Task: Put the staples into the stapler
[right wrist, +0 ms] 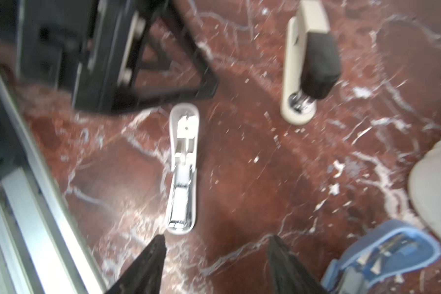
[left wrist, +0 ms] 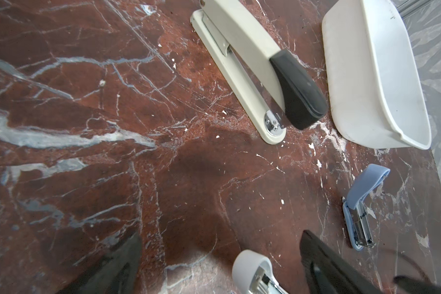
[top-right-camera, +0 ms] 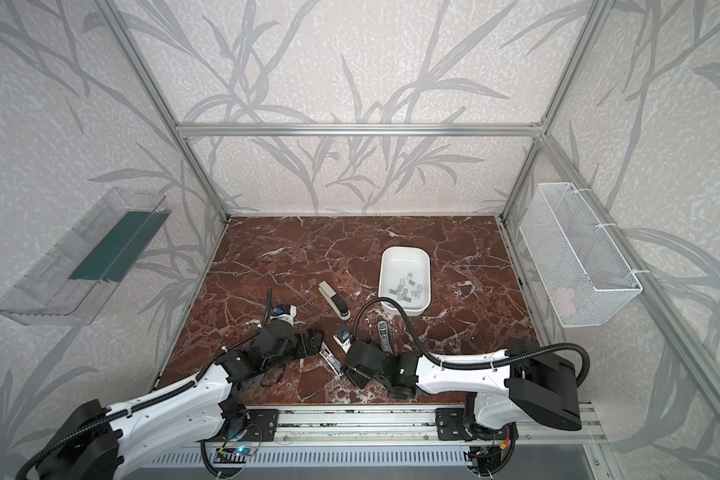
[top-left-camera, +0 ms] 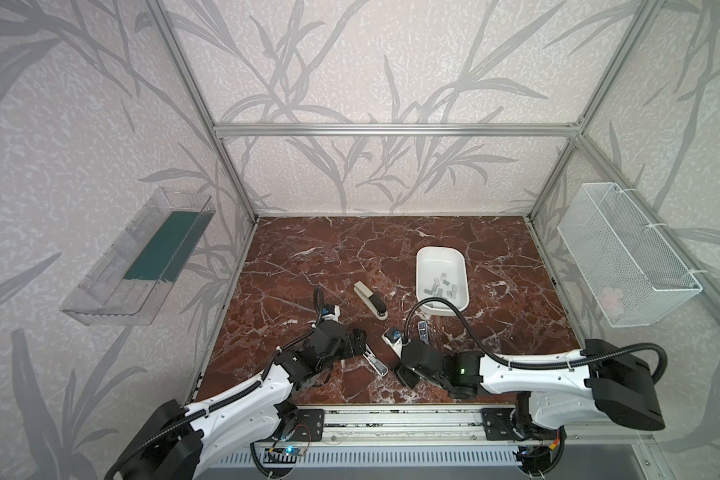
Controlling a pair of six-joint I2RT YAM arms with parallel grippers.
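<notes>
Left hand point(left wrist: 222, 234) wide, empty, right hand point(right wrist: 217, 238) parted, empty, white stapler point(right wrist: 182, 173) opened flat, long axis running hand to hand

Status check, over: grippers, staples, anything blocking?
Both open, empty: left gripper, right gripper. Staples loose in white tray. White stapler lies open between grippers. Right arm's cable crosses tray's near end.

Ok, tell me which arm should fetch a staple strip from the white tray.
Right, probably. The white tray holding the staples lies on that arm's side, and the right gripper is open and empty; the left gripper would have to reach across the middle.
</notes>
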